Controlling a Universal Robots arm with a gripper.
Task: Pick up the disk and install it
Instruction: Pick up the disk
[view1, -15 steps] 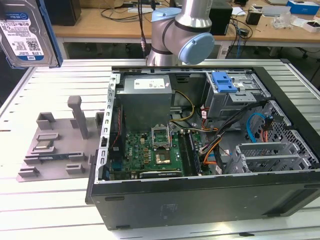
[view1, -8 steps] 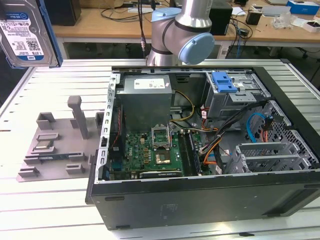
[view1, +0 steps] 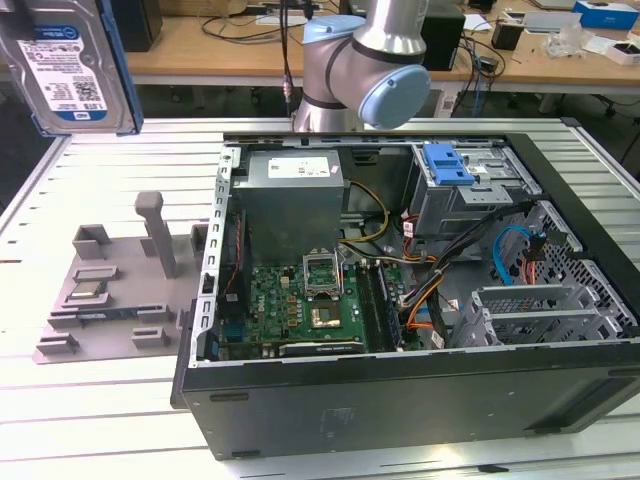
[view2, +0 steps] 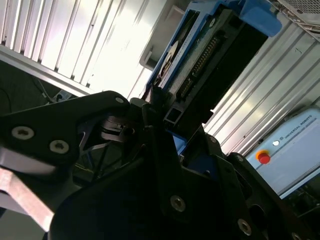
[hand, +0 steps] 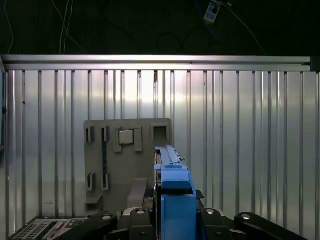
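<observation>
The tool (view2: 169, 120) is clenched on the disk (view1: 62, 70), grasping the blue-framed drive by one end in the second wrist view; in the exterior view the disk hangs high at the exterior view's left, label showing, above the ribbed metal surface (view1: 130, 170) and well apart from the open computer case (view1: 400, 395). A grey parts holder (view1: 115, 290) lies on the surface just beside the case; in the first wrist view the disk stands edge-on over that holder; a blue caddy (view1: 447, 165) sits inside the case, near the grey power supply box (view1: 290, 190).
</observation>
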